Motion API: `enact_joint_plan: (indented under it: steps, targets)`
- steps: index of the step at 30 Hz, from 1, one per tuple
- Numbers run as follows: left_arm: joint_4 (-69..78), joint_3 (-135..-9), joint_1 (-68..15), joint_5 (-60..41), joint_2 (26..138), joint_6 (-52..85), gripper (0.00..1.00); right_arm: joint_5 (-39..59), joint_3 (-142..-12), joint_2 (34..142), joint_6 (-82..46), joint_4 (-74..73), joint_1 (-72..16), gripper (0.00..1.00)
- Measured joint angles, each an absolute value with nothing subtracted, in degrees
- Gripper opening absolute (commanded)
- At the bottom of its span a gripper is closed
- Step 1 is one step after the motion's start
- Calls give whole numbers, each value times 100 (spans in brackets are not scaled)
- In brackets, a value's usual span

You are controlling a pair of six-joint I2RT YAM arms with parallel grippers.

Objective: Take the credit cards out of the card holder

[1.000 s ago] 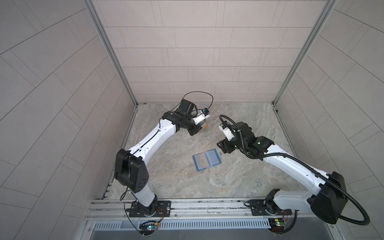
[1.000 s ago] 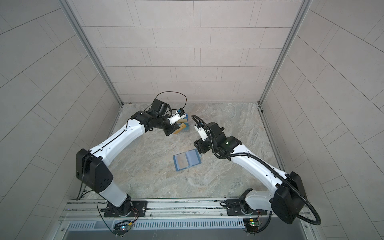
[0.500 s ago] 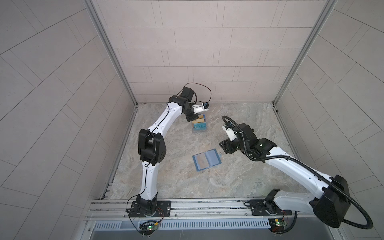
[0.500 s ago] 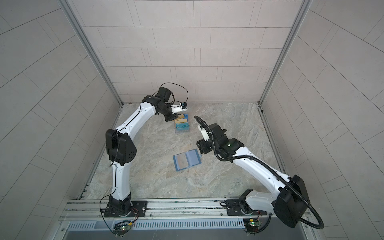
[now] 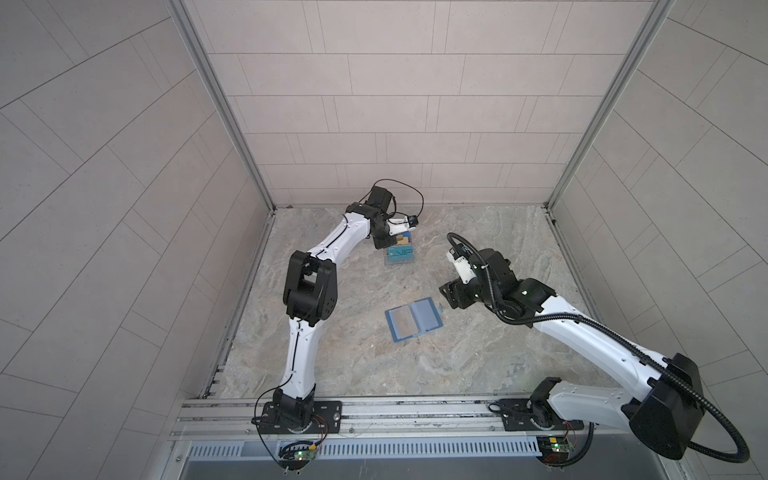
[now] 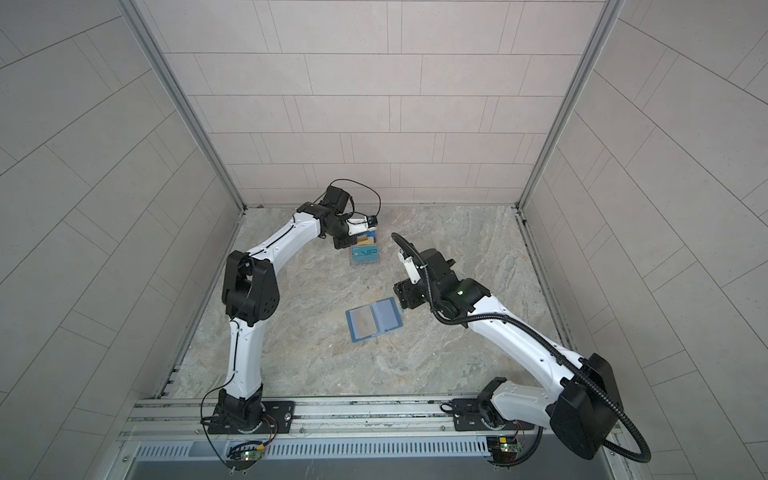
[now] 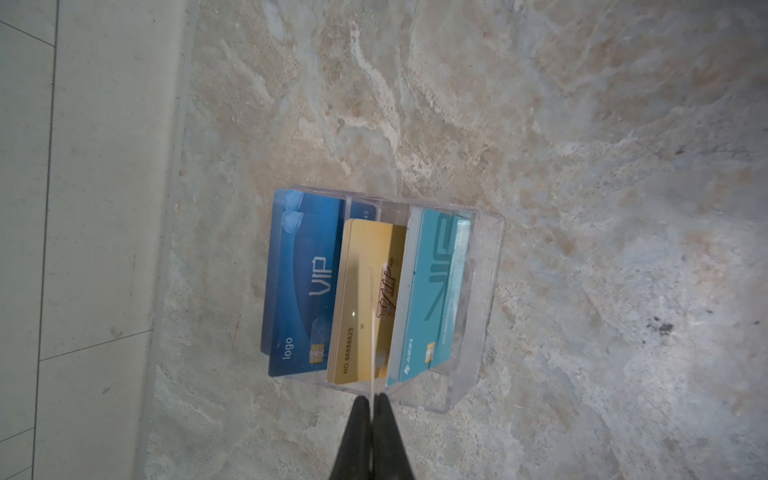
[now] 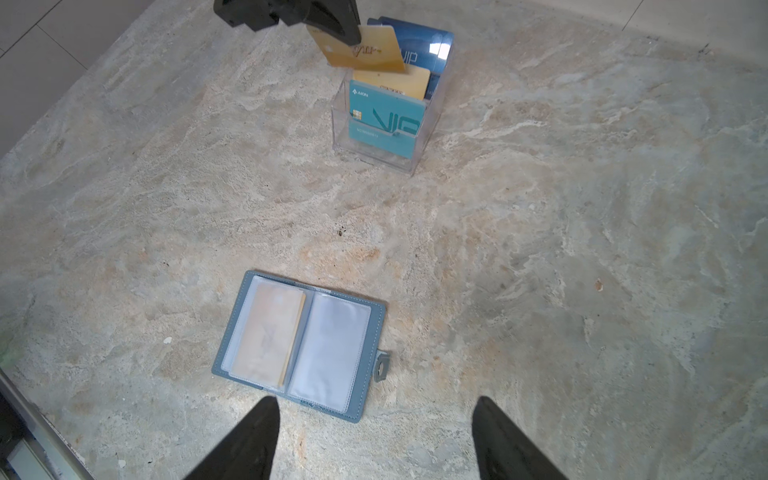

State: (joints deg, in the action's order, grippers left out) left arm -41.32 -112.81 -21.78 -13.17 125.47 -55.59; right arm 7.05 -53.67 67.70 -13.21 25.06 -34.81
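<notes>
Just beside the spread right gripper (image 8: 376,401) — the open card holder (image 8: 299,336); left gripper (image 7: 371,401) tight on gold card (image 8: 374,54).

Holder (image 8: 332,349): you see a teal-blue rim with pale stitching, a pale-blue inside and clear sleeves.
Sleeved card (image 8: 268,332): pale gold, dulled for you by the clear plastic.
Held card (image 8: 365,52): gold-yellow with red-brown script.
Stand (image 8: 374,162): clear; you look straight through it.
Teal cards (image 8: 386,116): teal, darker "VIP", gold chip.
Blue cards (image 7: 299,282): deep blue, white "VIP" and "logo", gold chip.
Table (image 8: 540,249): marbled beige and grey, rusty veins.
Walls (image 5: 395,104): pale grey tiles, thin dark joints.
Arms (image 5: 582,336): white links, black joints.
</notes>
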Motion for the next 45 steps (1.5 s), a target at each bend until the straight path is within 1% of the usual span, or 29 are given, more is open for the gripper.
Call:
enact_joint_plan:
  steps: [12, 21, 28, 42, 45]
  targets:
    - [-4104, -11430, -2228, -1253, 12676, -5686, 0, 674, -5070, 6598, -1365, 2506, -3481, 76]
    - [-4165, -11900, -2346, -1273, 13002, -5756, 0, 572, -5057, 6525, -1358, 2512, -3481, 76]
    - [-4254, -11902, -2366, -1282, 13139, -5758, 0, 480, -4945, 6322, -1356, 2510, -3470, 76]
    - [-4268, -11902, -2373, -1116, 13157, -5874, 0, 456, -4923, 6313, -1356, 2510, -3470, 76]
    - [-4265, -11902, -2370, -1090, 13166, -5896, 3, 440, -4923, 6313, -1356, 2512, -3470, 76]
